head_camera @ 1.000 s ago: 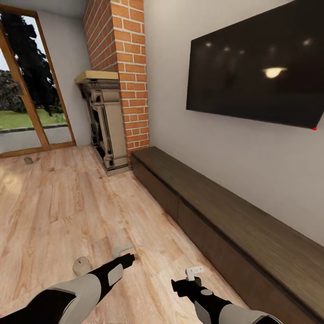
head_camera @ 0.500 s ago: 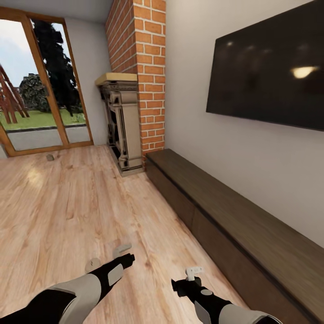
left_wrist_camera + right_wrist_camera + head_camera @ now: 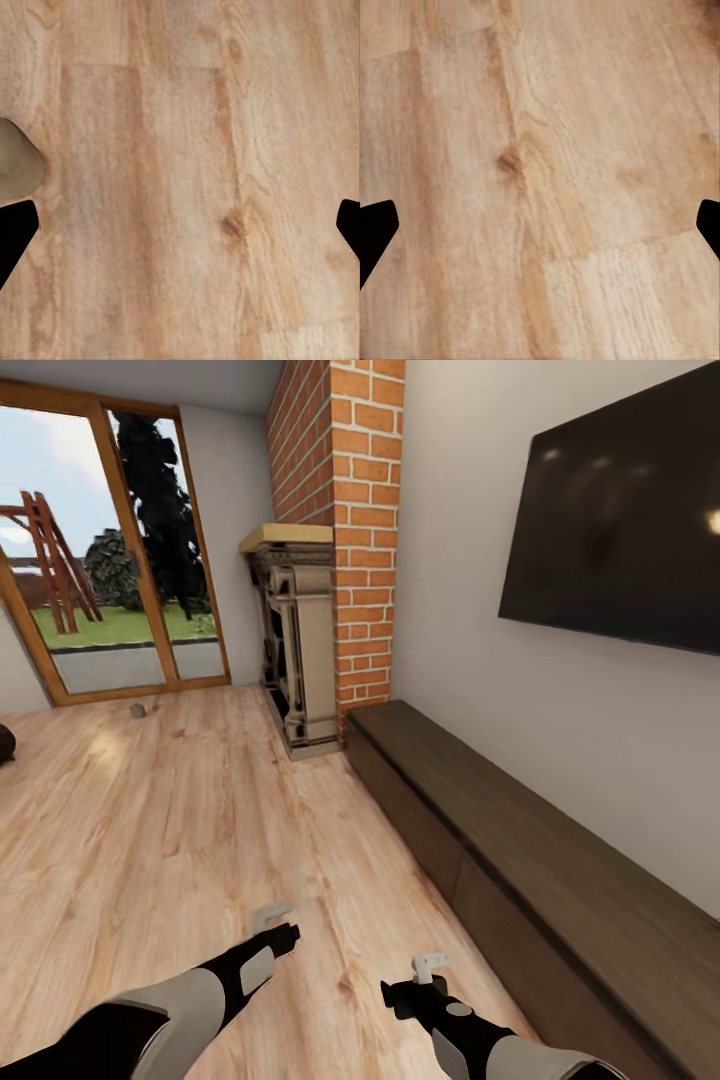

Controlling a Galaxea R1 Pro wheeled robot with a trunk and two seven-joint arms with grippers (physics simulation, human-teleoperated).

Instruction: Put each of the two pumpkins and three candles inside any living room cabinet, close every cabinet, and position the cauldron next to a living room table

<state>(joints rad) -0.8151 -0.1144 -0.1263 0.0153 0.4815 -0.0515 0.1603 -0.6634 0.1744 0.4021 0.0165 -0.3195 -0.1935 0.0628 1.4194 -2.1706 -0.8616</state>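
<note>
My left gripper [image 3: 272, 913] and right gripper [image 3: 432, 963] hang low over the wood floor [image 3: 150, 830], fingers spread wide and holding nothing, carried that way because I am travelling, not reaching. Just beside my right arm runs the long dark cabinet [image 3: 520, 850] along the wall, its front panels shut, handy for stowing things. Beyond its far end stand the fireplace [image 3: 297, 640] and brick chimney [image 3: 345, 510]. Farther off, near the glass door [image 3: 110, 610], a small grey lump [image 3: 138, 710] sits on the floor, likely a candle, though too small to be sure. At the far left edge a dark round shape [image 3: 5, 743] may be the cauldron.
</note>
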